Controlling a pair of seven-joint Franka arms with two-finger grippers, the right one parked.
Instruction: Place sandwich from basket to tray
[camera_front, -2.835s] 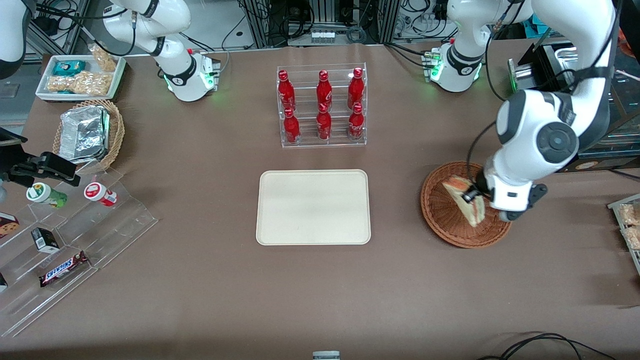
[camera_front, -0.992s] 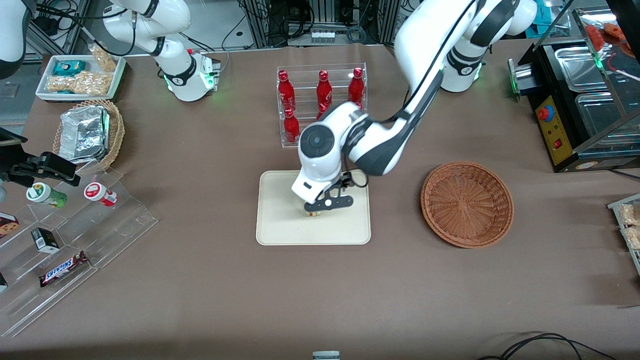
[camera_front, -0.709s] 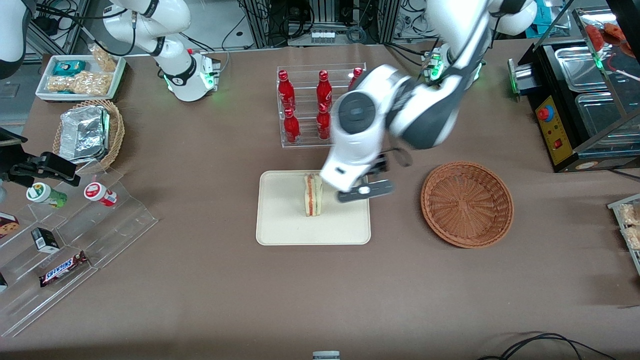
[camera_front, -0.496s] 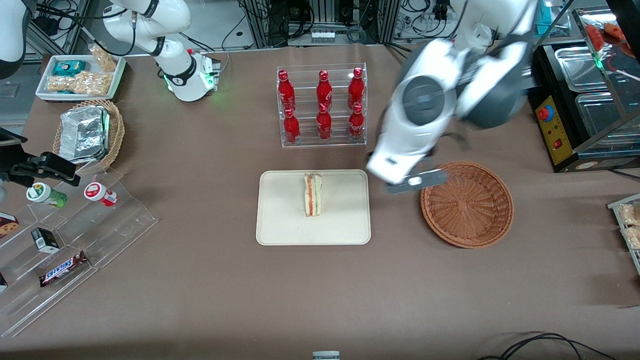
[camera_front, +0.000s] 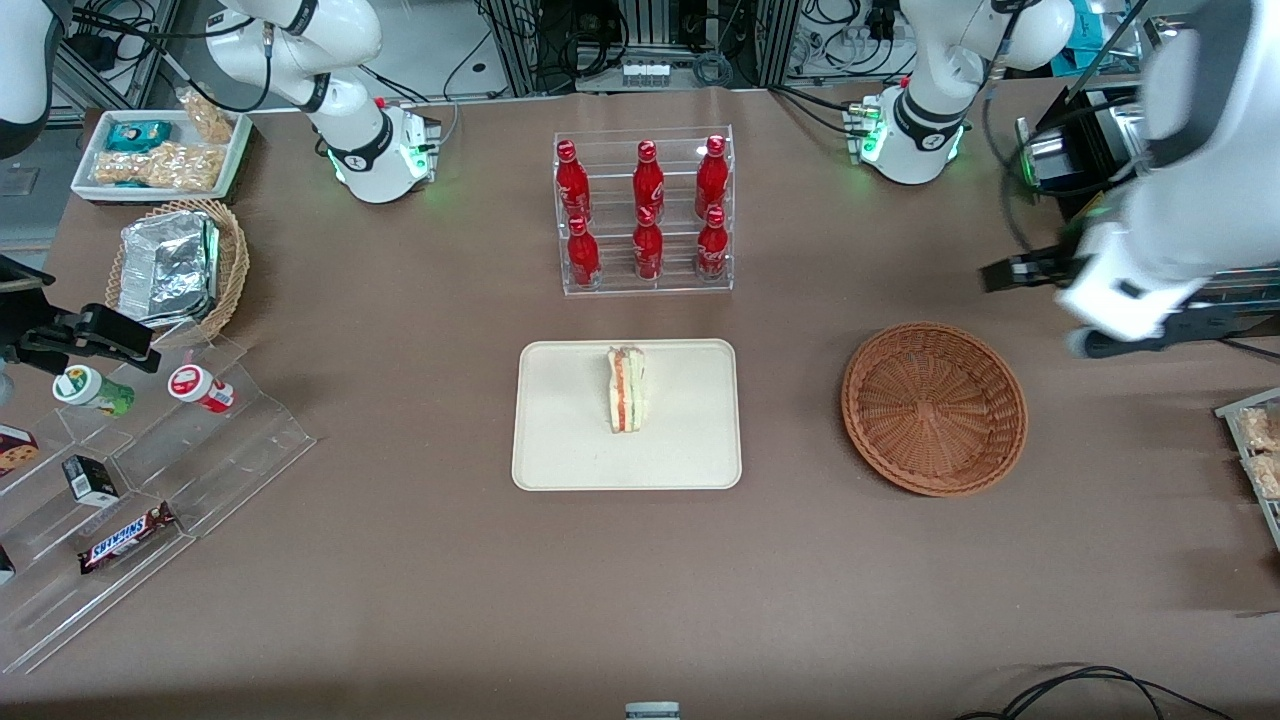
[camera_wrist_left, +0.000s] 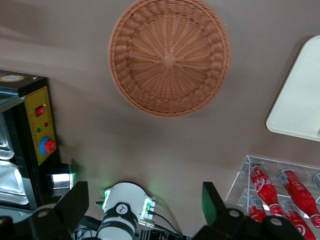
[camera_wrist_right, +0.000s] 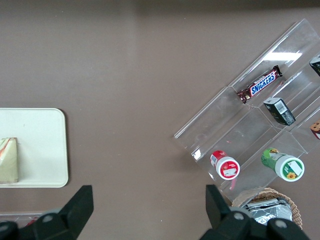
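Sandwich (camera_front: 627, 390) on tray (camera_front: 560, 450), gripper (camera_wrist_left: 142, 212) jaws apart

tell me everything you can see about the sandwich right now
The sandwich is a small wedge of pale white bread with orange-red and green filling layers showing as stripes along its upturned cut face. It stands on the cream tray, about at the tray's middle and close to the rim nearest the bottle rack, touching nothing but the tray. The reddish-brown basket holds nothing. The gripper, fingers open, is raised toward the working arm's end of the table, well clear of it.
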